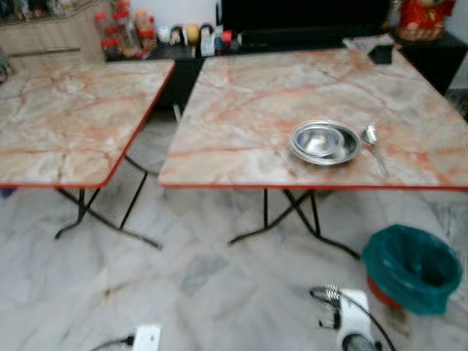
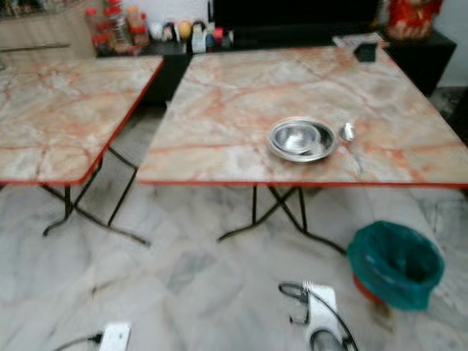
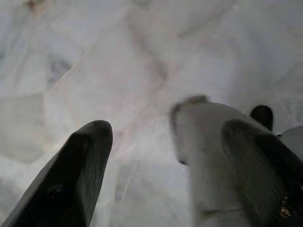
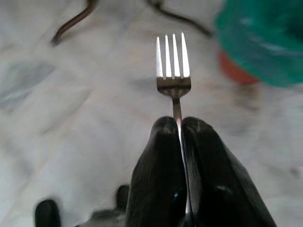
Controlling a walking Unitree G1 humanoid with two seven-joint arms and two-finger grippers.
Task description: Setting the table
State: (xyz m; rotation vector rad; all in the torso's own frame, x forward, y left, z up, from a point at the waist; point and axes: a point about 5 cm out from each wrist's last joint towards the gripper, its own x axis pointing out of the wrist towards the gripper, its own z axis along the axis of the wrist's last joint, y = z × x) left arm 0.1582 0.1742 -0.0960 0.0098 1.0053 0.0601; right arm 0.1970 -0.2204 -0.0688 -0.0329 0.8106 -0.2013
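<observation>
Head view, left to right: I see two marble tables; on the right table (image 1: 241, 110) a steel bowl (image 1: 325, 141), then a spoon (image 1: 373, 146).
Left gripper (image 3: 165, 156): fingers apart, empty.
Right gripper (image 4: 182, 142): clamped on a fork (image 4: 173, 64), tines forward.
Key relation: I judge the bowl's open left side lies up and ahead.

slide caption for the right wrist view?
Right gripper clamps a fork, tines forward, above marble floor near the green-lined bin.
</observation>
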